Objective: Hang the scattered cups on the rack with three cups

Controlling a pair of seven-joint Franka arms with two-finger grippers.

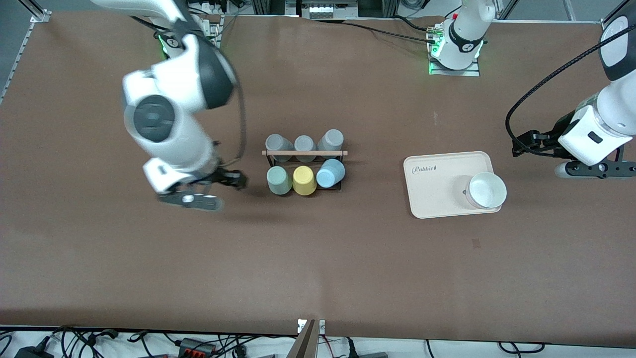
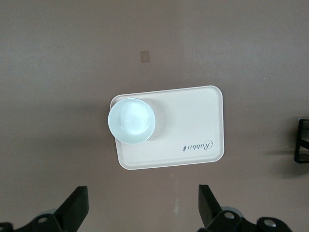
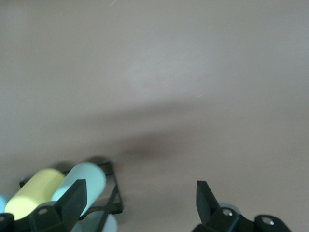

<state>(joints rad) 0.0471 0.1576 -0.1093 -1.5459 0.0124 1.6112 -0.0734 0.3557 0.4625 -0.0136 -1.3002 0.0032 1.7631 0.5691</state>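
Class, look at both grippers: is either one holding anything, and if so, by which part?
Nothing is held. The left gripper hangs open over bare table beside the cream tray; the right gripper is open beside the black wire rack.

Cream rectangular plastic tray (image 1: 437, 194) w/ "Rabbit" lettering flat on brown table (image 1: 348, 268); round white bowl (image 1: 487, 190) on tray's corner, overhanging edge.

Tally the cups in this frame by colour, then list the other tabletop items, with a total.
Grey cups: 3, on the rack
Mint green cup: 1, on the rack
Yellow cup: 1, on the rack
Light blue cup: 1, on the rack
Rack: 1
White bowl: 1, on the tray
Cream tray: 1
Total: 9 items, 6 of them cups
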